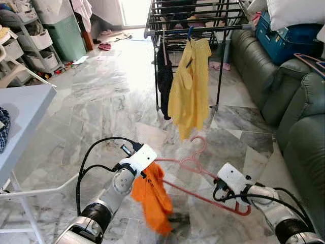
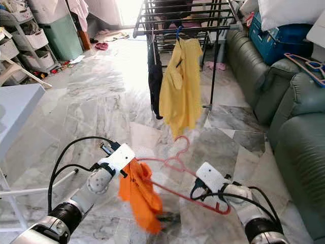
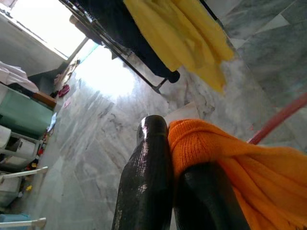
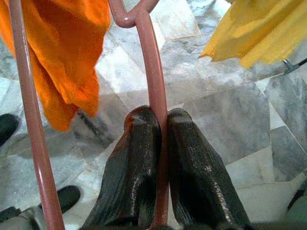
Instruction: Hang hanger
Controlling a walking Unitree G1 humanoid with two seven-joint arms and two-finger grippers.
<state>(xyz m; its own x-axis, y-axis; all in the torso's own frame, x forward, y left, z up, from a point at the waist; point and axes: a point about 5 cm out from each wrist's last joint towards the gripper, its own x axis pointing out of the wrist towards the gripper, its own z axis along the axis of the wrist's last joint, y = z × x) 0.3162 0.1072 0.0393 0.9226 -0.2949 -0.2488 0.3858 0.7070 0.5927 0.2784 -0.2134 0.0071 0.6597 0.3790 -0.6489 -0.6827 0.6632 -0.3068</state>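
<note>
Pink hanger [image 1: 203,175] held low in the frame's centre, above the marble floor [image 1: 101,96], its hook pointing toward the drying rack [image 1: 195,20] at upper centre. Orange garment [image 1: 152,198] drapes from its left end. Right wrist view: right pincer [image 4: 160,143] closed on a hanger bar (a dark shoe is visible below). Left wrist view: left pincer [image 3: 180,163] closed on the orange cloth. Yellow shirt [image 1: 190,86] hangs from the rack; green sofa [image 1: 294,117] at right edge.
</note>
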